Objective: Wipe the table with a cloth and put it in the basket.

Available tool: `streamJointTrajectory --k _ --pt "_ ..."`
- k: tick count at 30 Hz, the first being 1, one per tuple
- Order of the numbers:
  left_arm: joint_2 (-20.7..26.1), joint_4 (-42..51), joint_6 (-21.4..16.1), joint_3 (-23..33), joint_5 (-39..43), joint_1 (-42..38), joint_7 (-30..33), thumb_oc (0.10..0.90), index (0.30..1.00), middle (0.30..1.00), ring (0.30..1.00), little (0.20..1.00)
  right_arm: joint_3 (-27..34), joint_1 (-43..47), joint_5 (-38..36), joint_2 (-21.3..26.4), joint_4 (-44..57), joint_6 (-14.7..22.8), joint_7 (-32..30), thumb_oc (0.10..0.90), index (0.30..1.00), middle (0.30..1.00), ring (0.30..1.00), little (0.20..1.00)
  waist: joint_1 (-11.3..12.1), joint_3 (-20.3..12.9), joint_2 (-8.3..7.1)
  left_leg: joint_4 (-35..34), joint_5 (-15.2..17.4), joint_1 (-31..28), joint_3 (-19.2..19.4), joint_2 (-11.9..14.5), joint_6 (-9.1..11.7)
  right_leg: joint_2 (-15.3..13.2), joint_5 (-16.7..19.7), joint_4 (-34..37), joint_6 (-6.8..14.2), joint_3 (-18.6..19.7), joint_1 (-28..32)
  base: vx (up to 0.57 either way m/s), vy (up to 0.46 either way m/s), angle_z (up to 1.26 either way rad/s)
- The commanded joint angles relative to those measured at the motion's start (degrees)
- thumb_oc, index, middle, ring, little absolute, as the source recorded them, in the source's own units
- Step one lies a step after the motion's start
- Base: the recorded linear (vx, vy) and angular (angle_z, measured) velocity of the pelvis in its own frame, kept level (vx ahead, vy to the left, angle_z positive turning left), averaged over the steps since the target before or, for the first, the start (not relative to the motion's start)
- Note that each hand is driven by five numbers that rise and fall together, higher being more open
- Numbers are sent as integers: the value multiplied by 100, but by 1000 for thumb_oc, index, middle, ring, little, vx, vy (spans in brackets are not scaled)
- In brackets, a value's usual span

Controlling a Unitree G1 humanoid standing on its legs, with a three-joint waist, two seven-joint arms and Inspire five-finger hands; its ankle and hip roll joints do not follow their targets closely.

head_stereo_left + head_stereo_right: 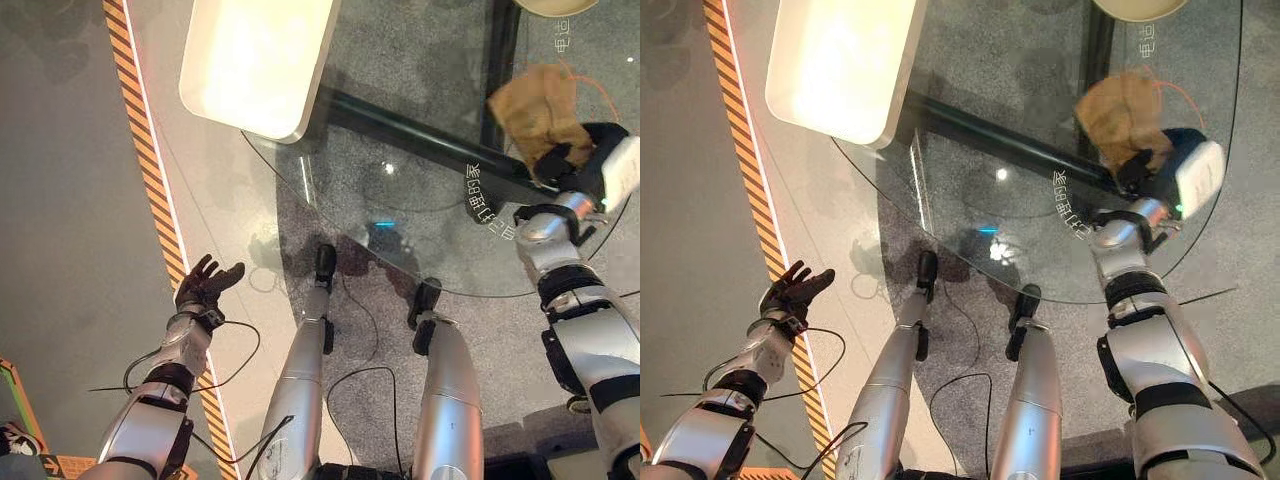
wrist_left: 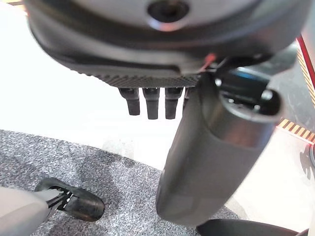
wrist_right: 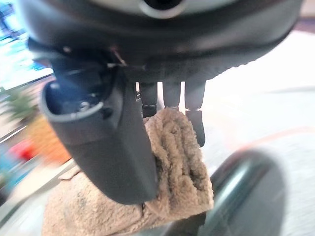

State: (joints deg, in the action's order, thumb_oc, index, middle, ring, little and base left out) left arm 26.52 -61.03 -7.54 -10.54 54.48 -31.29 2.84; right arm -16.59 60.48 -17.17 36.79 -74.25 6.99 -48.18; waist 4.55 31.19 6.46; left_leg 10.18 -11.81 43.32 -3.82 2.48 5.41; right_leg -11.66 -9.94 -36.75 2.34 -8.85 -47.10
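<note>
A tan fluffy cloth (image 1: 535, 105) hangs bunched just above the round glass table (image 1: 400, 230), near its right side. My right hand (image 1: 565, 160) holds the cloth by its near edge. In the right wrist view its fingers (image 3: 172, 98) and thumb curl into the cloth (image 3: 179, 162) and pinch a fold of it. A cream round rim (image 1: 555, 5), perhaps the basket, peeks in at the far edge beyond the cloth. My left hand (image 1: 205, 285) hangs open over the floor at the lower left, away from the table, holding nothing.
A white rounded slab (image 1: 260, 60) sits at the table's far left. A black bar (image 1: 420, 130) runs under the glass. Orange and black striped tape (image 1: 150, 150) runs along the floor on the left.
</note>
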Motion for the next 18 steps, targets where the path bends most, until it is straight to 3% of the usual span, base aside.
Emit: streamJointTrajectory --k 1,8,18 --pt "550 -315 -52 258 175 -24 -25 800 900 900 900 900 322 -293 -652 1152 -359 195 -623 100 300 300 300 200 -151 -140 -169 1168 1253 108 376 -113 -396 273 853 1174 240 136 123 0 0 0" --pt "711 -500 63 266 193 -248 -80 800 900 900 900 900 404 -296 -977 1277 -390 174 -623 100 300 300 300 200 -204 -140 -244 1090 1248 81 386 -85 -362 291 898 1277 278 166 137 -2 -3 -3" --pt "877 -686 162 255 215 -475 -185 800 900 900 900 900 164 -103 -843 1187 -248 284 -504 100 300 300 300 200 -199 -140 -299 980 1228 29 385 -74 -319 286 907 1398 289 137 207 -1 -1 -1"
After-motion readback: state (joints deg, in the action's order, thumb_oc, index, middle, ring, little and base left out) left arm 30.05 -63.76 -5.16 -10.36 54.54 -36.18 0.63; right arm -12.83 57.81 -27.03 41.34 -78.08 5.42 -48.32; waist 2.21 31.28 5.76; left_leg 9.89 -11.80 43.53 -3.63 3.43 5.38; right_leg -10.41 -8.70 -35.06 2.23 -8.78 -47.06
